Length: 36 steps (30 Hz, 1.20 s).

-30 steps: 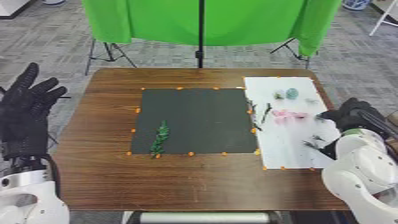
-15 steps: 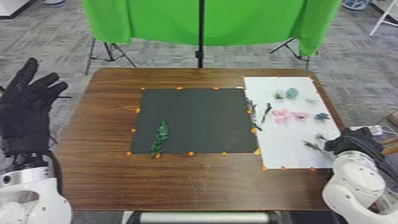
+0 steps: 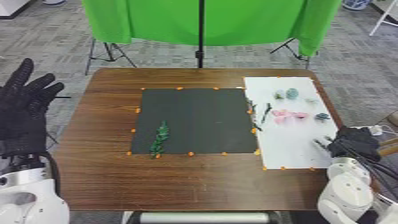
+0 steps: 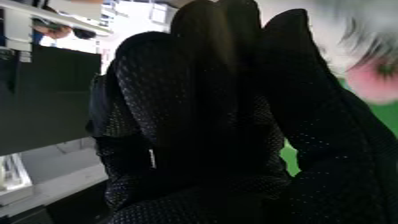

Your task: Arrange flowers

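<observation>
- We locate the left hand (image 3: 25, 107) in the head view at the left edge, beside the table (image 3: 178, 185); its fingers point away from the robot, straight and set wide apart.
- We locate the right hand (image 3: 354, 144) at the near right part of the white sheet (image 3: 280, 147), reaching past the sheet's edge.
- In the right wrist view, we read the right hand's fingers as curled in, side by side, with the thumb extended next to them. We cannot tell whether the fingertips touch a stem.
- In the same view, we note a pink bloom (image 4: 375, 80) beyond the thumb.
- We find the green sprig (image 3: 161, 137) lengthwise on the near left part of the black sheet (image 3: 200, 117), its lower end close to the sheet's near edge.
- On the white sheet, we identify pink flowers (image 3: 282, 115) near the middle, with a smaller pink flower (image 3: 300, 115) just beside them.
- Farther from the robot, we find a blue-green flower (image 3: 292, 93) next to a small green piece (image 3: 279, 94).
- We find a dark teal flower (image 3: 322, 117) near the right edge and dark stems (image 3: 321, 144) just beside the right hand.
- We find a slender dark green stem (image 3: 266, 113) near the sheet's left edge.
- We see orange markers (image 3: 138, 110) around the black sheet.
</observation>
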Each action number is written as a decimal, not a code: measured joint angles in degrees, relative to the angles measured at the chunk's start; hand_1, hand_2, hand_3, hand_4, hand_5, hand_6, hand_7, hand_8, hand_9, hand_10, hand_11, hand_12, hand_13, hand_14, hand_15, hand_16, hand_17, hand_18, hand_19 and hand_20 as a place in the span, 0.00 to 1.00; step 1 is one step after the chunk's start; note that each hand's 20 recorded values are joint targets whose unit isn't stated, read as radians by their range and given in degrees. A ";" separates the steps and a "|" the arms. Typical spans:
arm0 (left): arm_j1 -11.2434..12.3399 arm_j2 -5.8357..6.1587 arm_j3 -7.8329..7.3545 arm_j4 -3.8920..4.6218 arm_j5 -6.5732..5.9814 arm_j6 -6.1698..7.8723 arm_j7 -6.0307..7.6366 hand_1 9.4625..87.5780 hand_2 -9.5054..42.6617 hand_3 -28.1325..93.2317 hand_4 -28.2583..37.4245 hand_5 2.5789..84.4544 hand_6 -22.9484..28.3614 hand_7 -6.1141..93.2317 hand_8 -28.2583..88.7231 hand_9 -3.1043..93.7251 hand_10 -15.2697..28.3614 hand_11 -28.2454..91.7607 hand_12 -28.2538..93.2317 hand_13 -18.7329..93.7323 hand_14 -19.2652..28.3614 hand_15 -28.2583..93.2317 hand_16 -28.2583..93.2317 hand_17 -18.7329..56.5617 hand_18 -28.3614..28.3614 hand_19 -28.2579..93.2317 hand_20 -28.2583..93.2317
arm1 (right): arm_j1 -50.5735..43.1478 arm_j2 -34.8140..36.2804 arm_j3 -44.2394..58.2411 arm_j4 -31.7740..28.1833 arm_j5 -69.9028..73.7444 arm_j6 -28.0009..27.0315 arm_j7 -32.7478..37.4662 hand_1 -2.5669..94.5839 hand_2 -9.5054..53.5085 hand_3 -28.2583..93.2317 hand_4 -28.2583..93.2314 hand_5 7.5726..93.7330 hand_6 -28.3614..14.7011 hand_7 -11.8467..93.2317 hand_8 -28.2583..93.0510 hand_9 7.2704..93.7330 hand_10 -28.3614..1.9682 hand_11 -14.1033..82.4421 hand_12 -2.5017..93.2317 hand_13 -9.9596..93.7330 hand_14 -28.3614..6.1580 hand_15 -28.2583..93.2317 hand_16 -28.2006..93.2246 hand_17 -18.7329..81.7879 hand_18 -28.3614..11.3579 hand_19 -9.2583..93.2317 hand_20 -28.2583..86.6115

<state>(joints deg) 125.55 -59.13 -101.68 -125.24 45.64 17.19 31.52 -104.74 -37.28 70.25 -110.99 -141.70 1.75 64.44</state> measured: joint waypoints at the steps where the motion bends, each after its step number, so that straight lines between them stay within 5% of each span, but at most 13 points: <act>1: 0.17 -0.07 -0.14 -0.11 0.10 0.00 -0.06 0.17 0.33 0.83 0.04 0.37 0.57 0.16 0.18 0.37 0.76 0.45 0.36 0.36 0.88 0.66 0.20 0.12 0.86 0.58 0.46 | -0.19 0.21 0.17 -0.89 -0.30 0.26 -0.06 0.58 0.02 0.77 0.00 0.96 0.67 0.25 0.24 0.96 0.60 0.55 0.24 0.91 0.61 0.75 0.38 0.64 0.16 0.99 0.46; 7: 1.25 -0.12 -0.92 -0.74 0.20 0.25 -0.07 0.17 0.33 0.83 0.04 0.37 0.57 0.16 0.18 0.37 0.76 0.45 0.36 0.36 0.88 0.66 0.20 0.12 0.86 0.58 0.46 | 2.11 1.46 -2.15 -8.78 -2.95 1.00 -1.83 0.58 0.01 0.79 0.00 0.97 0.65 0.26 0.25 0.98 0.58 0.54 0.25 0.93 0.62 0.75 0.39 0.66 0.15 1.00 0.49; 16: 2.84 1.08 -1.41 -1.68 -0.18 1.62 0.14 0.17 0.33 0.83 0.04 0.37 0.57 0.16 0.18 0.37 0.76 0.45 0.36 0.36 0.88 0.66 0.20 0.12 0.86 0.58 0.46 | 20.42 -3.12 -18.77 -12.71 -2.61 -0.26 -10.47 0.58 0.00 0.79 0.00 0.98 0.64 0.27 0.26 0.99 0.58 0.55 0.25 0.94 0.62 0.76 0.39 0.67 0.14 1.00 0.52; 25: 3.57 2.18 -1.76 -2.51 -0.25 2.48 0.16 0.17 0.33 0.83 0.04 0.37 0.57 0.16 0.18 0.37 0.76 0.45 0.36 0.36 0.88 0.66 0.20 0.11 0.86 0.58 0.46 | 36.98 -18.52 -36.02 -1.28 -2.77 -7.78 -14.86 0.56 0.00 0.79 0.00 1.00 0.65 0.29 0.27 1.00 0.58 0.59 0.25 0.95 0.61 0.78 0.40 0.68 0.12 1.00 0.57; 36: 2.54 3.39 -1.44 -2.67 0.02 2.55 -0.05 0.17 0.33 0.84 0.04 0.37 0.57 0.16 0.18 0.37 0.76 0.45 0.36 0.36 0.89 0.66 0.20 0.12 0.86 0.58 0.46 | 40.86 -33.65 -38.59 9.98 -7.02 -16.17 -18.05 0.53 0.00 0.81 0.02 1.00 0.66 0.36 0.24 1.00 0.58 0.66 0.24 0.96 0.58 0.82 0.40 0.70 0.10 1.00 0.63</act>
<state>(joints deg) 128.09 -55.74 -103.11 -127.91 45.66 19.74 31.47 -63.89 -70.92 31.65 -101.01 -148.72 -14.43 46.40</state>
